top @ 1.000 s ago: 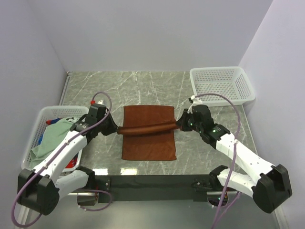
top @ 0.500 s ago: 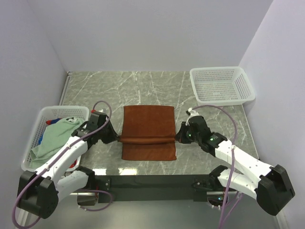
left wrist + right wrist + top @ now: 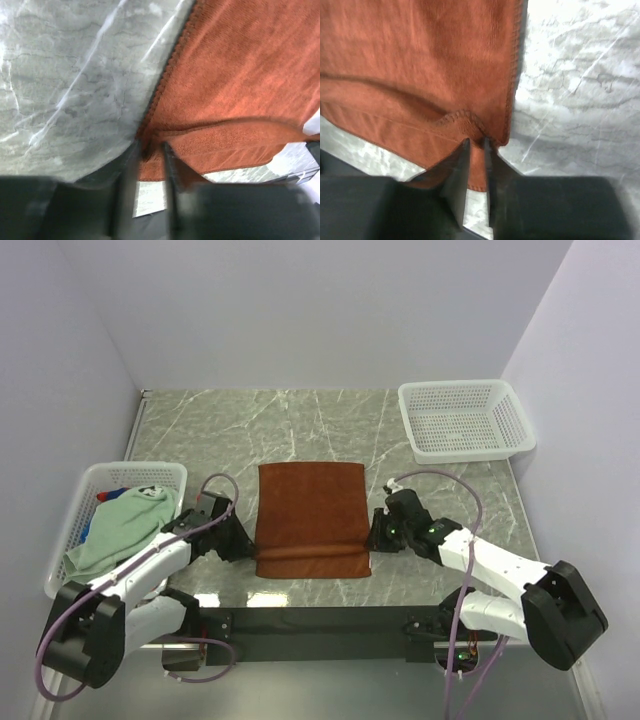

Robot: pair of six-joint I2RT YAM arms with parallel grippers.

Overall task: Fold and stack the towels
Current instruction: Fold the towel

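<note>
The grey marble table [image 3: 330, 425] filled the floor of the white-walled cell. Both arms reached low across its near part: the left arm [image 3: 140, 570] from the near left corner, the right arm [image 3: 490, 562] from the near right.

The brown towel [image 3: 310, 505] lay in the middle of the table between them, flat over most of its area. A rounded ridge ran across it from side to side close to its near edge, and a narrow strip of cloth showed nearer than that ridge.

The right basket [image 3: 460, 452] stood at the far right corner, well apart from the brown towel. The left basket [image 3: 135, 468] sat at the left edge of the table. A crumpled green towel [image 3: 120, 525] lay in it, with a bit of blue cloth showing beside it.

The left gripper [image 3: 243, 545] was at the left end of the ridge and the right gripper [image 3: 375, 537] at its right end. In each wrist view the jaws stood only a narrow gap apart with the towel's hemmed side edge in that gap. Whether either claw pinched the cloth or merely straddled it, I could not tell.
</note>
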